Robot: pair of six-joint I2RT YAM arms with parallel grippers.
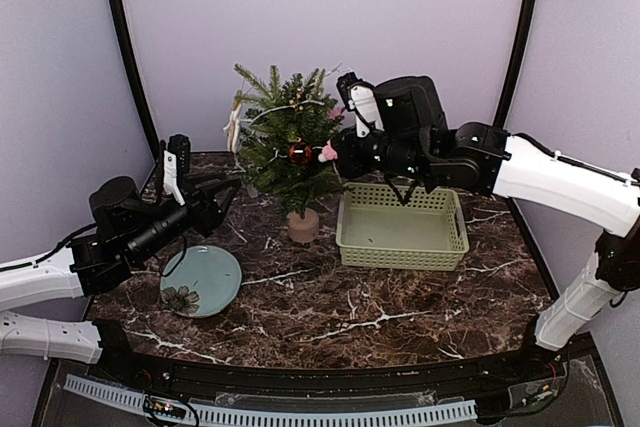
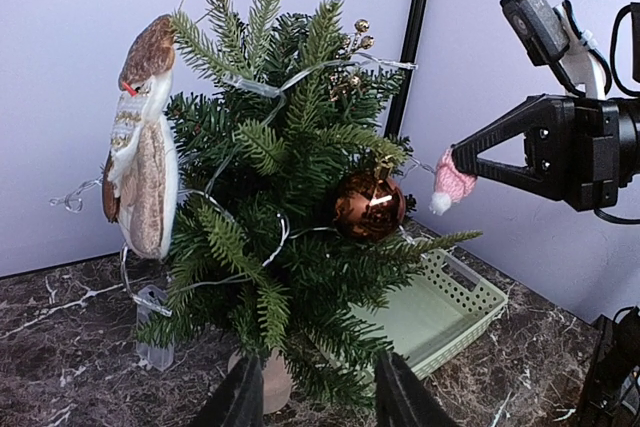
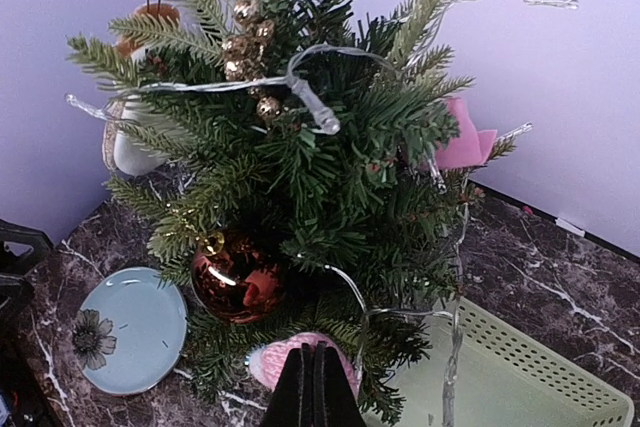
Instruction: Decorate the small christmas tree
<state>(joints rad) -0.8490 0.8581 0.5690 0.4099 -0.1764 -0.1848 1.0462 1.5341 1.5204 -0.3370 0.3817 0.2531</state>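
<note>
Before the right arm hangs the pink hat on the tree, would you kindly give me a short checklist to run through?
1. Right claw shut on the pink hat ornament: ok.
2. Small christmas tree upright in its pot: ok.
3. Hat's loop caught on a branch: cannot tell.
4. Bronze ball hanging on the tree beside the hat: ok.
5. Left claw open and empty: ok.
</note>
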